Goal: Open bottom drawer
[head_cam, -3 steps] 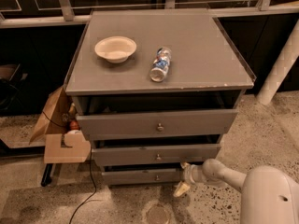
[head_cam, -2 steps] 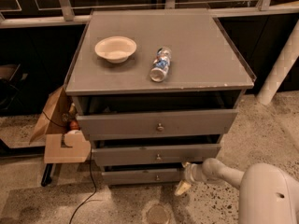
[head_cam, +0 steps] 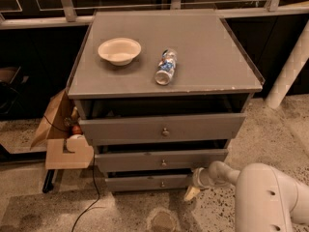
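Note:
The grey cabinet [head_cam: 164, 76] has three drawers. The top drawer [head_cam: 164, 128] and the middle drawer [head_cam: 161, 159] stand partly pulled out. The bottom drawer [head_cam: 149, 182] is the lowest one, a flat grey front with a small round knob [head_cam: 162, 183] at its centre, sticking out only a little. My gripper [head_cam: 192, 191] is low at the bottom drawer's right end, to the right of the knob, on the end of my white arm [head_cam: 251, 187] coming from the lower right.
A white bowl [head_cam: 119, 50] and a lying drink can [head_cam: 165, 66] are on the cabinet top. A cardboard box [head_cam: 60, 139] and a cable [head_cam: 91, 197] are on the floor to the left. A white pipe [head_cam: 288, 69] stands at the right.

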`<state>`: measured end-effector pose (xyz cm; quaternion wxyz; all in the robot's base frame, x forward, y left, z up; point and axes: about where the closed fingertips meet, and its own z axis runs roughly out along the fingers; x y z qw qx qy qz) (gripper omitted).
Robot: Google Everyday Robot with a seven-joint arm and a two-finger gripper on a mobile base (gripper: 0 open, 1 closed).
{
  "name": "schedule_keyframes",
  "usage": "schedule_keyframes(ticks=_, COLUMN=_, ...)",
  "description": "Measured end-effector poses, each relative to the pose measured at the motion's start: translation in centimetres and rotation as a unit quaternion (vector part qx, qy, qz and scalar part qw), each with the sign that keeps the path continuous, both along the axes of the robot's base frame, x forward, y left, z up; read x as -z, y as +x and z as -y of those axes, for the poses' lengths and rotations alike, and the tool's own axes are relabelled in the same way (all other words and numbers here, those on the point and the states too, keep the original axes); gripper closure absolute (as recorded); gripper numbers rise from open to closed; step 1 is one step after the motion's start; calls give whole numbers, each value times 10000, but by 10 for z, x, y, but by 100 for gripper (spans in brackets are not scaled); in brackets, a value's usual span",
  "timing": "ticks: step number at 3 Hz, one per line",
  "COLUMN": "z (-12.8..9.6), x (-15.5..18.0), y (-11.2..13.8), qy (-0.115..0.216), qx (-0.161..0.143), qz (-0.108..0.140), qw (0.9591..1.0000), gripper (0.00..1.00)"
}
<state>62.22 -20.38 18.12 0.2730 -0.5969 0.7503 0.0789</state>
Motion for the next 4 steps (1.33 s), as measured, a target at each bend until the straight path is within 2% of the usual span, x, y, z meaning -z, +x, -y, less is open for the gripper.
schedule_keyframes(ticks=2, z=7, x=17, y=3, qy=-45, qx=48, qz=-224, qw=9997, gripper=0)
schedule_keyframes(ticks=3, z=1, x=28, y=3, qy=6, qx=-53, qz=-393, qw=9992, gripper=0)
schedule_keyframes(ticks=4, z=1, x=28, y=3, qy=6, qx=-53, qz=-394, qw=9992, gripper=0)
